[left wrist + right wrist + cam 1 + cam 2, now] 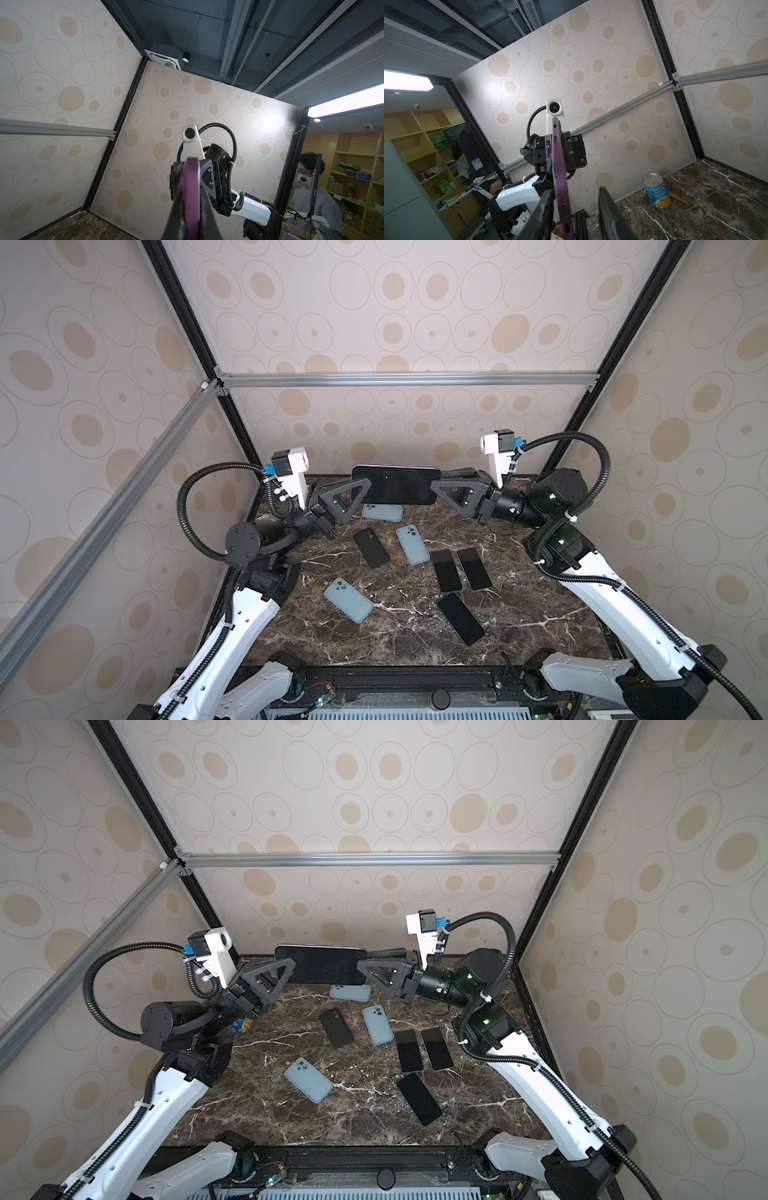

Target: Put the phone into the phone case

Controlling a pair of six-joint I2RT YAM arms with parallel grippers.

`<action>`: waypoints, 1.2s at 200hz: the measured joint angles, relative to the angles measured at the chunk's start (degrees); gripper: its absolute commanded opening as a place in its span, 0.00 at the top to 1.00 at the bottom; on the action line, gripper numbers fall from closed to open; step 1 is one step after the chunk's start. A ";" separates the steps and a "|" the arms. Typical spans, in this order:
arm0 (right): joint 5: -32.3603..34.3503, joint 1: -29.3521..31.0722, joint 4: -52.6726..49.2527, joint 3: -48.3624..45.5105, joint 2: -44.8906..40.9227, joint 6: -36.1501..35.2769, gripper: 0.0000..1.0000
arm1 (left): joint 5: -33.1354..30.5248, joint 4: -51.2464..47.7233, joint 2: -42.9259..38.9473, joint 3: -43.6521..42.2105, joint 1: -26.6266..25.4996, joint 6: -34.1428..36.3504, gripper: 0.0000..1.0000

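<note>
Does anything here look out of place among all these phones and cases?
Yes. A soup can stands upright on the table by the left-hand wall, with a brown wedge lying beside it. Neither fits among the phones and cases.

Above the far part of the table (519, 614), the raised phone (395, 485) hangs crosswise between the left gripper (365, 489) and the right gripper (436, 489). Below it lies the rear case (382, 513). Nearer, from left to right, are the left-middle case (371, 548), right-middle case (412, 544), inner phone (446, 571) and outer phone (473, 568). The lone phone (460, 619) lies before those, and the front case (348, 600) is front-left.
</note>
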 measured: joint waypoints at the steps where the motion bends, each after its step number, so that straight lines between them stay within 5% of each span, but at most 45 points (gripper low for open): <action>1: 0.02 0.00 0.07 0.00 0.00 -0.15 0.68 | 0.00 0.15 0.00 -0.09 0.00 -0.15 1.00; 53: -0.35 1.20 0.92 0.13 1.42 -0.35 0.71 | -0.57 2.38 0.02 -1.64 0.00 -3.02 1.00; 127: -2.84 2.78 1.44 1.46 2.89 -2.08 1.00 | -1.07 1.81 -0.15 -1.86 0.17 -3.78 1.00; 164: -2.97 2.99 1.20 1.64 2.86 -2.97 1.00 | -1.36 0.72 -1.05 -1.86 0.17 -3.28 1.00; 201: 0.24 3.48 -2.86 1.60 1.90 -5.53 1.00 | -4.50 -6.25 -3.28 -1.70 0.17 2.54 0.48; 240: 8.00 3.37 -10.40 1.38 -0.81 -9.81 1.00 | -12.07 -22.32 -8.07 -0.11 0.17 15.08 0.39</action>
